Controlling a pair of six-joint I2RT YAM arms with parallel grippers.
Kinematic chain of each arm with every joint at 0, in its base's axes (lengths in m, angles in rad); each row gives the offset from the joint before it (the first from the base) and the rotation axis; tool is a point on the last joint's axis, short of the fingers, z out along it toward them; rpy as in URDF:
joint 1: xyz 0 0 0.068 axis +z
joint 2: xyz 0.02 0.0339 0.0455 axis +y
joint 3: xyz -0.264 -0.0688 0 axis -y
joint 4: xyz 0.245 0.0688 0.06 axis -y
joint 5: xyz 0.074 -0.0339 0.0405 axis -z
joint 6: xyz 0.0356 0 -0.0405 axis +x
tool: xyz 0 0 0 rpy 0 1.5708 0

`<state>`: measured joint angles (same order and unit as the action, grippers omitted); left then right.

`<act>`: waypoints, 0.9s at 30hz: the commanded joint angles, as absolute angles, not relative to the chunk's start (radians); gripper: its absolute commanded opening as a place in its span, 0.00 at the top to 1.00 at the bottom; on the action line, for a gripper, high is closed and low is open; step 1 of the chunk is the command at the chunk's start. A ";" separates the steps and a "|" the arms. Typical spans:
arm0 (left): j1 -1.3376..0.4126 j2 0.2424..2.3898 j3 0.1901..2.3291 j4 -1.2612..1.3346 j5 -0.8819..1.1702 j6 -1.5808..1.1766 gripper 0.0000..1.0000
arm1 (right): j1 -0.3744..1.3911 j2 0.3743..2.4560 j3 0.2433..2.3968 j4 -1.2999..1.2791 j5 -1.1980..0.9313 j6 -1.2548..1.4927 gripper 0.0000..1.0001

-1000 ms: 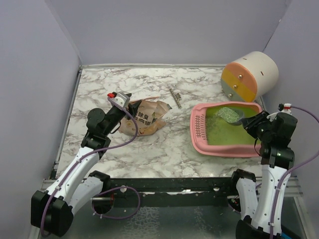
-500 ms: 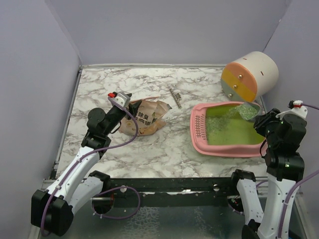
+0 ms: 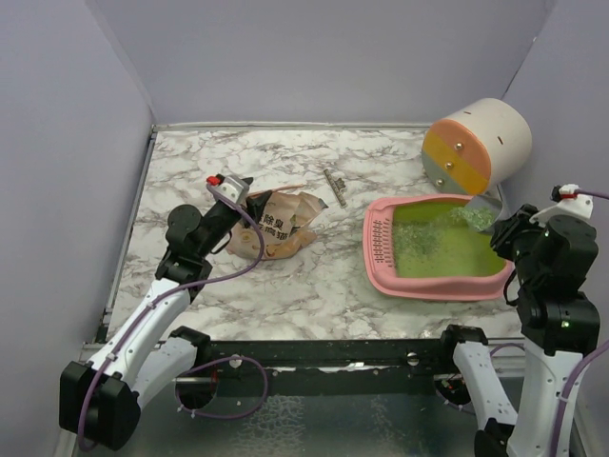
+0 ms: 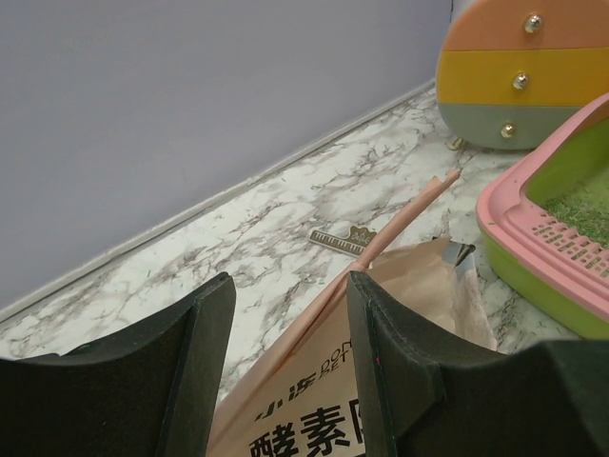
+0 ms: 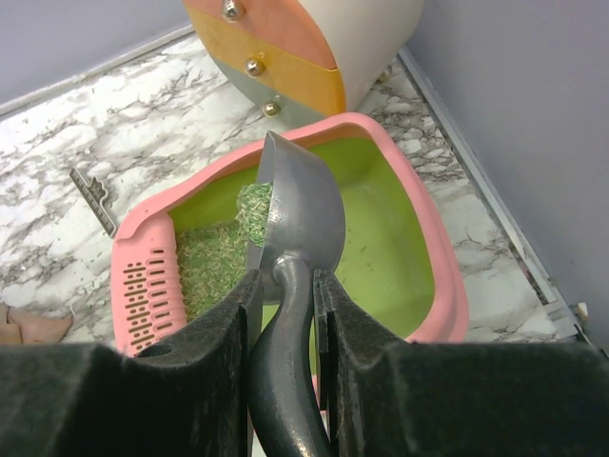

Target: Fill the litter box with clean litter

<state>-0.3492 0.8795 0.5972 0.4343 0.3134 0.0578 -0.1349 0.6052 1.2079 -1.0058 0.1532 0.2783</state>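
Observation:
The pink litter box (image 3: 438, 288) with a lime-green inside sits at the right; it also shows in the right wrist view (image 5: 143, 276) and the left wrist view (image 4: 538, 233). Pale-green clean litter (image 3: 419, 243) covers its left part (image 5: 214, 267). My right gripper (image 3: 509, 233) (image 5: 285, 281) is shut on the handle of the grey metal scoop (image 5: 304, 209), which tilts over the box's far right with some granules spilling from it. My left gripper (image 3: 233, 195) (image 4: 290, 314) is open, its fingers either side of the tan bag's (image 4: 381, 381) top edge.
The tan printed bag (image 3: 281, 227) lies crumpled at centre left. A cream, orange and yellow cylinder (image 3: 476, 143) (image 5: 304, 48) stands behind the box. A small metal clip (image 3: 334, 187) lies on the marble behind the bag. Grey walls close in on three sides.
My right gripper has risen and drawn back to the right with the scoop, which moved to the box's far right corner and tipped; more litter lies in the box. The left arm has not moved.

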 commanded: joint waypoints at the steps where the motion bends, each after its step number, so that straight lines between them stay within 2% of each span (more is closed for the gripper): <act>1: -0.355 0.891 0.633 0.442 0.343 0.050 0.46 | -0.111 0.663 1.273 -1.066 0.107 0.217 0.99; 7: -0.355 0.904 0.657 0.385 0.341 0.078 0.46 | -0.091 0.744 1.355 -1.150 0.025 0.205 0.99; 24: -0.355 0.907 0.689 0.307 0.362 0.114 0.46 | 0.073 0.954 1.539 -1.264 0.130 0.195 0.99; 27: -0.355 0.907 0.690 0.297 0.367 0.119 0.46 | 0.074 0.961 1.544 -1.240 0.080 0.188 0.99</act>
<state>-0.3492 0.9073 0.6518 0.3119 0.3340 0.1036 0.0650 0.9657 1.5036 -1.2533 0.0856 0.2047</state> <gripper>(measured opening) 0.534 0.247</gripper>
